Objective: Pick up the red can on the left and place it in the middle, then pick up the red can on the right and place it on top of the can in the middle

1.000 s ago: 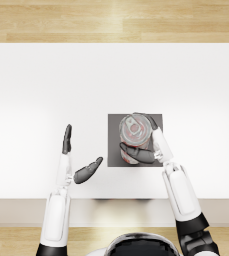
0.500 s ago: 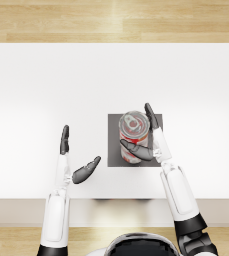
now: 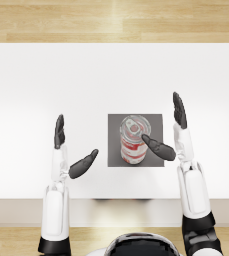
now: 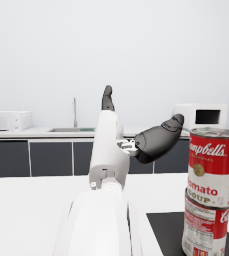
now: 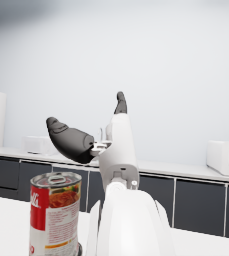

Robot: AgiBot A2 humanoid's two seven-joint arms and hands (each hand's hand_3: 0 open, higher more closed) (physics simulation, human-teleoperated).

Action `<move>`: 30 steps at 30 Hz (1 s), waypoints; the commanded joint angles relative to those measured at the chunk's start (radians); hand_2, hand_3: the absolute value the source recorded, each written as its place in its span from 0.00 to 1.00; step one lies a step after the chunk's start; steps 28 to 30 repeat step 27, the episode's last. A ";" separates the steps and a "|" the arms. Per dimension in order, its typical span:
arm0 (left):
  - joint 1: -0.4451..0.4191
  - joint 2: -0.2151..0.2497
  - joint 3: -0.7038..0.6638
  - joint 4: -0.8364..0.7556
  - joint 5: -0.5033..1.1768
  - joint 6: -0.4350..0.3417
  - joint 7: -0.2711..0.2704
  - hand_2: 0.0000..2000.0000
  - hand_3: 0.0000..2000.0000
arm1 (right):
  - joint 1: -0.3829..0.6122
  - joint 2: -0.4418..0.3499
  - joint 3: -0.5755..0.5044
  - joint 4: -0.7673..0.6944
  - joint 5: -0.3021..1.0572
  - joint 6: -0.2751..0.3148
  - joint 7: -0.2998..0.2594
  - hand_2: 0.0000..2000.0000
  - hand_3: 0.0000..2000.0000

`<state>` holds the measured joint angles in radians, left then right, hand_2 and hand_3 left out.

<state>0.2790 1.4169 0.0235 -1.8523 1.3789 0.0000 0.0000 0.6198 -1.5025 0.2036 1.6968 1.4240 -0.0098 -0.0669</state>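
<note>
Since the upper red can (image 4: 214,166) already stands on the lower red can (image 4: 204,229) on the dark mat (image 3: 156,123) in the table's (image 3: 46,80) middle, stacking looks complete. Right hand (image 3: 168,135), spread and empty, sits just beside the stack; left hand (image 3: 71,150), open, well apart. Next: withdraw without nudging the 2 cans.

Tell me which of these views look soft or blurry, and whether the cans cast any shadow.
Head view: soft overall, the stacked cans have smeared labels and cast no clear shadow on the dark mat. Left wrist view: the top can label is readable, the background kitchen slightly hazy. Right wrist view: the forearm is blurred up close, with a dark vignette at the upper corner.
</note>
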 commanded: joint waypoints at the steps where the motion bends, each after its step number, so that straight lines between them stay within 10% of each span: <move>1: 0.084 0.001 -0.049 -0.008 0.000 0.000 0.000 0.00 0.00 | 0.022 -0.005 -0.130 0.055 0.000 0.003 0.019 0.00 0.00; 11: 0.048 0.008 -0.161 0.009 0.000 0.000 0.000 0.00 0.00 | -0.104 -0.017 -0.327 0.061 -0.001 0.010 0.065 0.00 0.00; 30: 0.031 0.013 -0.165 0.016 0.000 0.000 0.000 0.00 0.00 | -0.134 -0.021 -0.324 0.056 -0.001 0.010 0.067 0.00 0.00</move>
